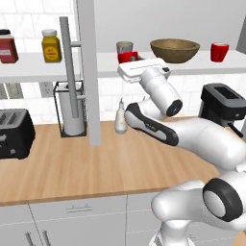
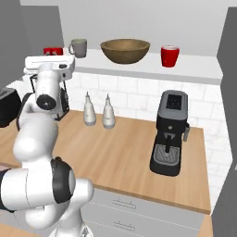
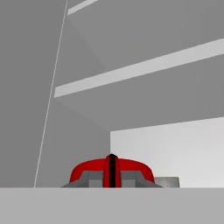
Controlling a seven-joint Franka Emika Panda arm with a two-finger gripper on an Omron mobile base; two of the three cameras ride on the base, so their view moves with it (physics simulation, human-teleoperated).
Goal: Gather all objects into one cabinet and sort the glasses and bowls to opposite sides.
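One red cup [image 3: 111,169] clenched in the fingers [image 3: 112,178] — near shelf [image 1: 202,66] edge, just beside grey-green cup [image 1: 124,47].

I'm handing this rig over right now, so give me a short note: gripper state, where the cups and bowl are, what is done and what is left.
Gripper: shut on a red cup, at the left end of the shelf board.
Grey-green cup: on the shelf just behind the held cup.
Wooden bowl: mid-shelf.
Second red cup: on the shelf, right of the bowl.
Done: all four are at one shelf.
Left: release the held cup; the bowl sits between cups, so sides are not sorted.
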